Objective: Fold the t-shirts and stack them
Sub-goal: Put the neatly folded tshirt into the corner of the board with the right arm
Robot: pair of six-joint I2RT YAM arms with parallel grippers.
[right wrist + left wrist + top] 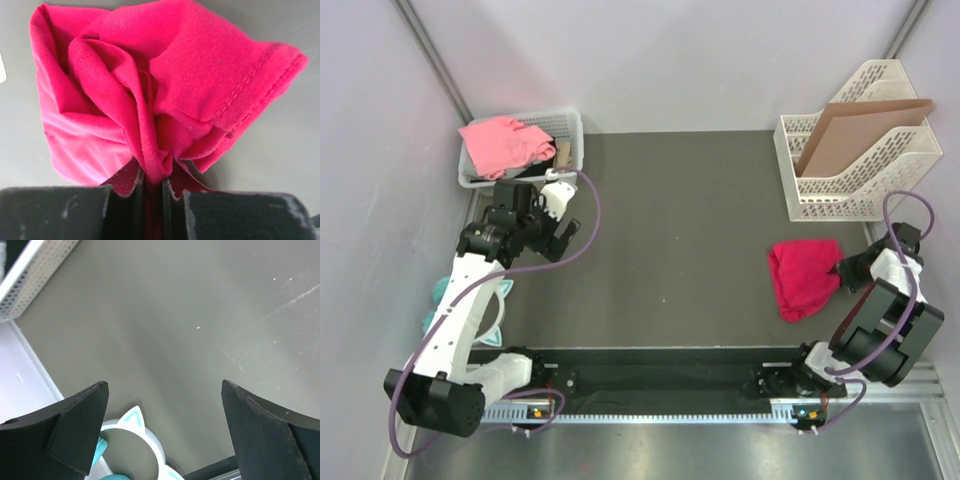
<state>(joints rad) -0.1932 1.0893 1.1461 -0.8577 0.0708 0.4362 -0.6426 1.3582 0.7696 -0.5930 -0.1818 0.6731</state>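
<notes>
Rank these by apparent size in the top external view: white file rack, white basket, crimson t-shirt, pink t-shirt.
1. white file rack
2. white basket
3. crimson t-shirt and pink t-shirt: too close to rank. Neither is spread out, and the pink one lies partly inside the basket.

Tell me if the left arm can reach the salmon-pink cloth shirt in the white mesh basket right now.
Probably yes. The left gripper is open and empty close beside the white mesh basket, and the salmon-pink cloth shirt lies heaped on top with nothing covering it.
</notes>
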